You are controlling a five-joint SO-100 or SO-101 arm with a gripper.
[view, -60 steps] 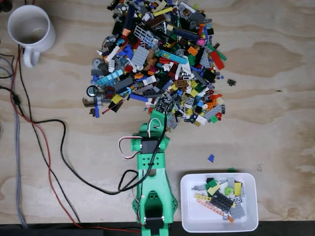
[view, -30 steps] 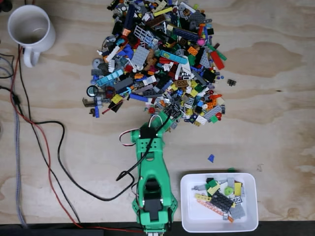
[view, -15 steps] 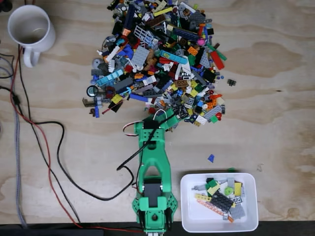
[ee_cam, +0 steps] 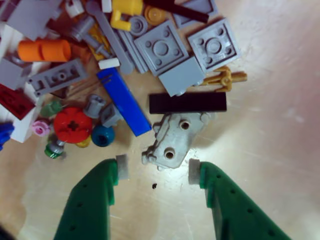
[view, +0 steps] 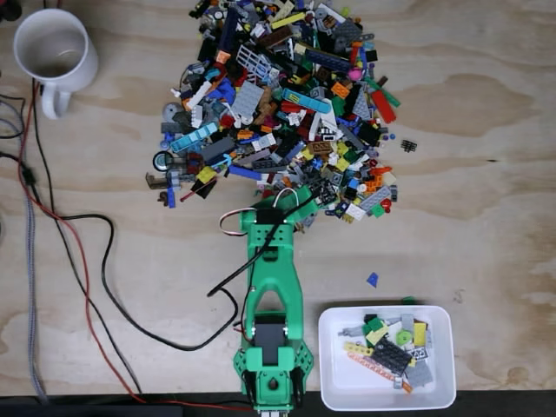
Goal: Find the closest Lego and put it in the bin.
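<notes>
From my fixed view, a white mug (view: pixel 52 50) stood at the worktop's (view: pixel 486 174) eleven o'clock corner, handle pointing to six. Black and red cables (view: pixel 82 261) trailed down the nine o'clock side toward six. I saw pale plywood with darker grain patches at three o'clock.

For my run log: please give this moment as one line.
green two-finger gripper: open | target: light grey holed Lego piece, between fingertips | white plastic bin: holds pieces
</notes>
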